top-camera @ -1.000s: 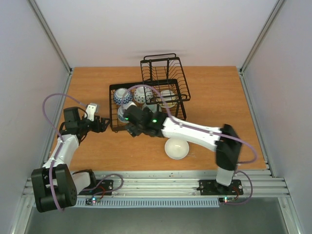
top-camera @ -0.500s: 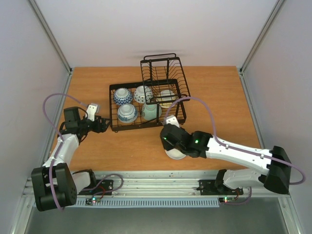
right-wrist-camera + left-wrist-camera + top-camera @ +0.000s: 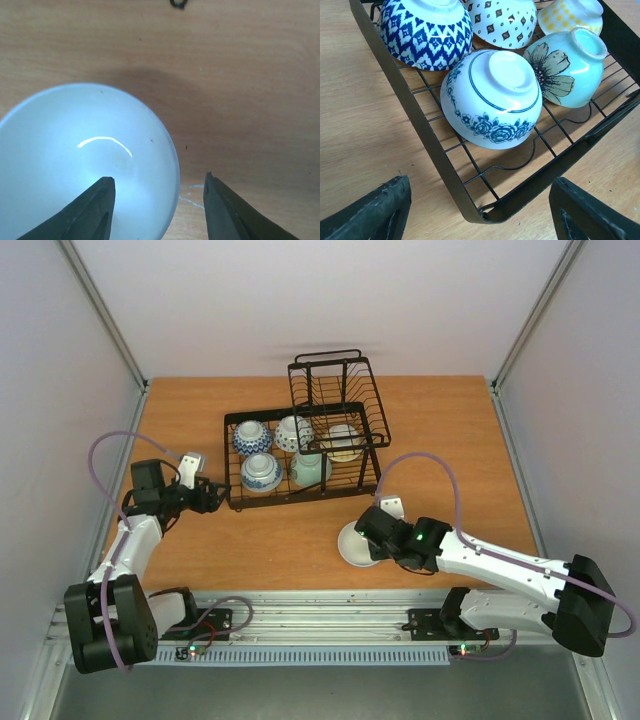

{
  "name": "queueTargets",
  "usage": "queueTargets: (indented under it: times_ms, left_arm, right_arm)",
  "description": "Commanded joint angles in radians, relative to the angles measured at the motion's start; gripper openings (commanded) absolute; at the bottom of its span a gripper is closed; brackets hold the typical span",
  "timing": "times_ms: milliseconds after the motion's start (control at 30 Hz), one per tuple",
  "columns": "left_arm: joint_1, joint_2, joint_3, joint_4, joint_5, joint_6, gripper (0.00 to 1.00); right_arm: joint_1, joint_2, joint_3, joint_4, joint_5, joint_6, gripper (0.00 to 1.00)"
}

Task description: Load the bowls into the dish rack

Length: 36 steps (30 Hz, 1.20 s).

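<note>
Five bowls (image 3: 261,473) sit upside down in the lower basket of the dish rack (image 3: 300,498); a sixth, a cream bowl (image 3: 352,548), stands upright on the counter (image 3: 450,440) nearer the arms, apart from the rack. The right end effector (image 3: 157,180) hangs over that bowl's rim, fingers (image 3: 95,210) half open, one above its hollow and one outside it, gripping nothing; the left end effector (image 3: 480,185), wide open and also empty, faces the rack's near left corner.
</note>
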Motion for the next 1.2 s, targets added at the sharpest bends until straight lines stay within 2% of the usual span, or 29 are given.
queueTargets:
  times_ms: [0,167,400,500,600,767,867,1000,1167]
  left_arm:
    - [0.005,-0.001,0.023,0.022,0.027,0.011,0.76]
    - [0.005,0.001,0.023,0.022,0.03,0.013,0.76]
    - [0.005,0.006,0.027,0.014,0.042,0.019,0.76]
    - [0.005,0.004,0.026,0.013,0.044,0.019,0.76]
    - [0.004,0.005,0.026,0.013,0.045,0.021,0.76]
    - [0.005,0.004,0.024,0.012,0.058,0.026,0.77]
    - [0.001,0.02,0.041,-0.028,0.138,0.045,0.76]
    - [-0.03,0.05,0.078,-0.166,0.249,0.147,0.75]
    - [-0.149,0.052,0.083,-0.278,0.219,0.272,0.75]
  right_arm:
    - [-0.007,0.005,-0.049,0.034,-0.047,0.054,0.48]
    - [-0.008,0.028,-0.088,0.074,-0.073,0.067,0.41]
    - [-0.008,0.094,-0.097,0.109,-0.087,0.067,0.2]
    - [-0.01,0.099,-0.092,0.101,-0.078,0.067,0.1]
    - [-0.008,0.084,-0.076,0.075,-0.053,0.063,0.03]
    - [-0.008,0.036,-0.03,0.058,-0.014,0.011,0.01]
    - [-0.008,0.035,0.02,0.102,-0.029,-0.047,0.01]
    - [-0.007,0.126,0.12,0.151,-0.031,-0.12,0.01]
    - [0.001,0.283,0.244,0.223,-0.063,-0.191,0.01]
